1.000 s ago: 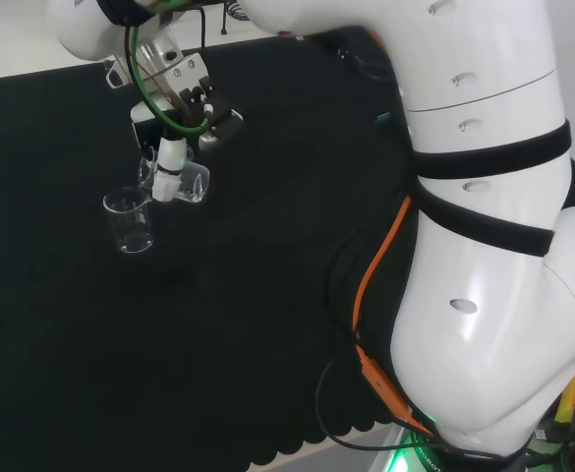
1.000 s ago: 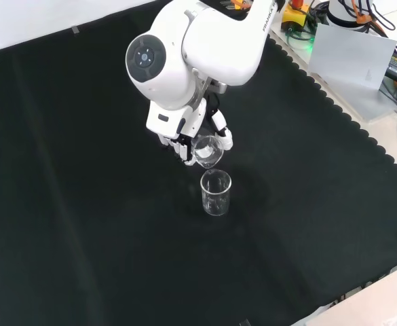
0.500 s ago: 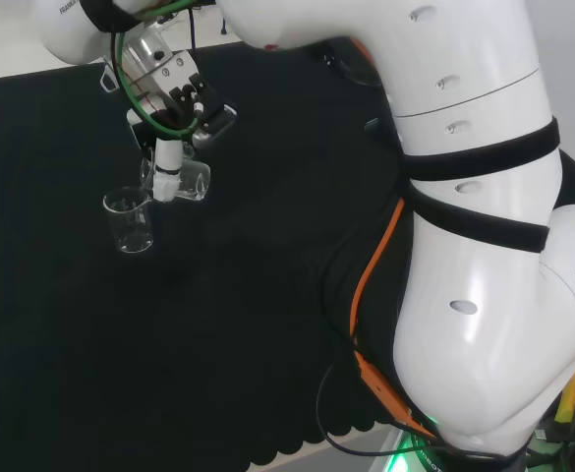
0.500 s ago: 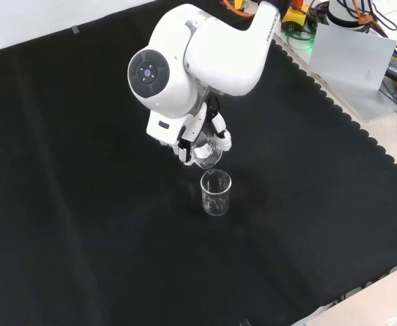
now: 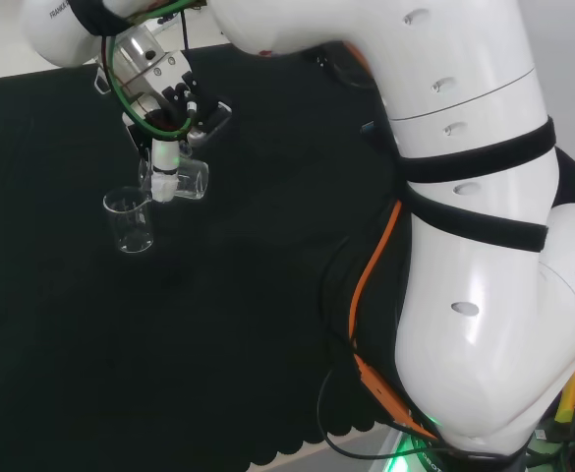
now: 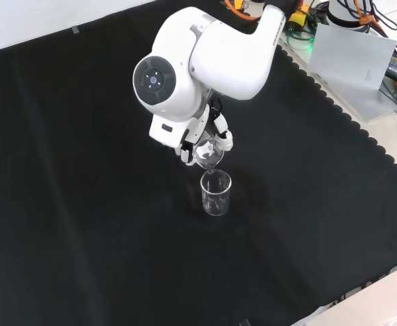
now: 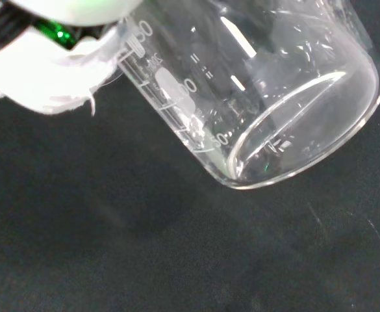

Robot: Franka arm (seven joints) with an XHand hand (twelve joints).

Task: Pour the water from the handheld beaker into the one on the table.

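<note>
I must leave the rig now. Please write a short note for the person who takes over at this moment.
Hand: shut on the tipped beaker, held in the air.
Table beaker: upright on the black cloth, just below the tipped beaker's mouth in the front view.
Done: beaker carried over and tilted.
Left: finish the pour. I cannot tell how much water has passed.
</note>
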